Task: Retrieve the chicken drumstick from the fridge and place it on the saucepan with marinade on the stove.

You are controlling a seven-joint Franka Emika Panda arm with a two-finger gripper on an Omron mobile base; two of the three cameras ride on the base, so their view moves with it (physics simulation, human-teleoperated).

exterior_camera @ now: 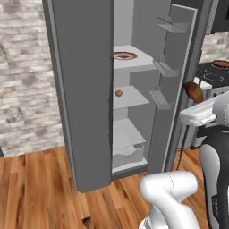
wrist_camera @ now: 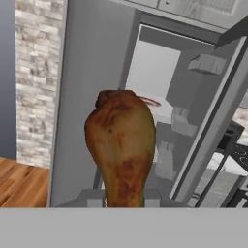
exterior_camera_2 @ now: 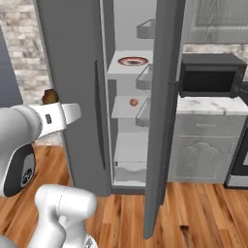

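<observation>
My gripper [wrist_camera: 124, 199] is shut on the chicken drumstick [wrist_camera: 122, 147], a reddish-brown lumpy piece that stands up with its thick end away from the hand. The drumstick [exterior_camera: 194, 90] hangs in the air outside the fridge [exterior_camera: 85, 89], to the right of its open right door [exterior_camera: 172, 89] and left of the stove [exterior_camera: 209, 75]. On the stove's far side sits the saucepan with marinade [exterior_camera: 221, 64]. From the other side, the drumstick [exterior_camera_2: 48, 96] pokes up above the white hand, left of the fridge [exterior_camera_2: 72, 58].
Inside the fridge, a red-rimmed dish [exterior_camera: 124, 55] lies on an upper shelf and a small brown item [exterior_camera: 118, 93] on the shelf below. A black microwave [exterior_camera_2: 209, 75] stands on the marble counter [exterior_camera_2: 213, 104]. Wood floor lies in front.
</observation>
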